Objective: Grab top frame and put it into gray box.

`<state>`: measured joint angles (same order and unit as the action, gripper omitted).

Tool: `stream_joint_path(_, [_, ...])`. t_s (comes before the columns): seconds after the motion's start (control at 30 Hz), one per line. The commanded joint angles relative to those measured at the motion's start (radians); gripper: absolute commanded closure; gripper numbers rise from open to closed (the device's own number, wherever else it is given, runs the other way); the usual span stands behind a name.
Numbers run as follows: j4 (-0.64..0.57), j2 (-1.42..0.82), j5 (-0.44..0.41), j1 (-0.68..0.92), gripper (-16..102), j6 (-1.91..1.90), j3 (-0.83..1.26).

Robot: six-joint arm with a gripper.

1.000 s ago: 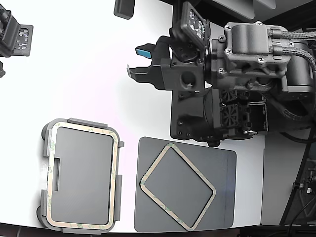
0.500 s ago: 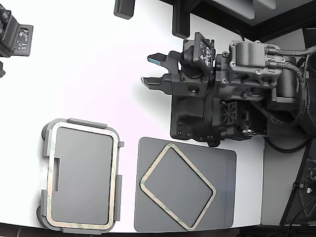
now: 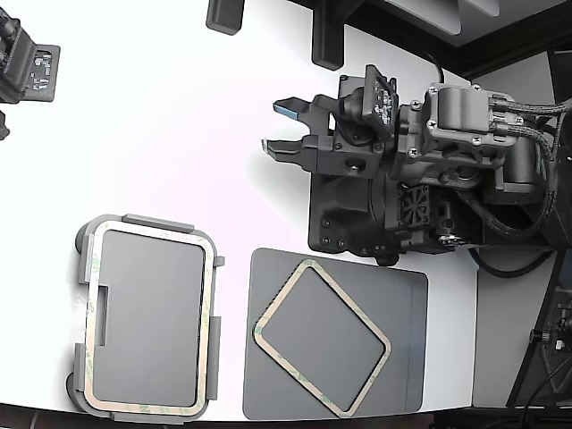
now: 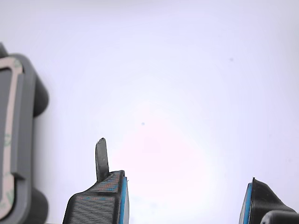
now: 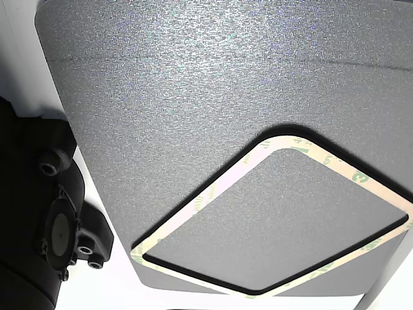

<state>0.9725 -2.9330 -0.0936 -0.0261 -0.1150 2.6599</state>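
A beige-tan frame [image 3: 282, 296] lies tilted on a dark gray mat [image 3: 398, 295] at the front of the exterior view; it also shows in the other view [image 5: 205, 192]. The light gray box [image 3: 156, 222] sits to the exterior view's left of the mat, with a second beige frame [image 3: 207, 322] lying along its rim. My gripper [image 3: 273, 126] is open and empty, above the bare white table, well behind the mat and the box. In the wrist view my gripper [image 4: 182, 205] shows two spread fingers, and the box edge [image 4: 25, 135] is at the side.
The arm's black body [image 3: 357, 214] stands just behind the mat. A dark device [image 3: 27, 71] sits at the far left of the exterior view and a dark block [image 3: 225, 13] at the back edge. The mat's near edge lies close to the table's front.
My gripper has drawn back toward the exterior view's right and slightly toward the front. It stays open and empty. The frames, the mat and the box have not moved.
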Motion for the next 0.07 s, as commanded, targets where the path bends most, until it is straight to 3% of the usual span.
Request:
stream_joint_path(0.0, [-0.006,-0.021,-0.002,-0.009,-14,0.0,-0.021])
stream_joint_path(0.03, [-0.006,-0.021,-0.002,-0.009,-14,0.0,-0.021])
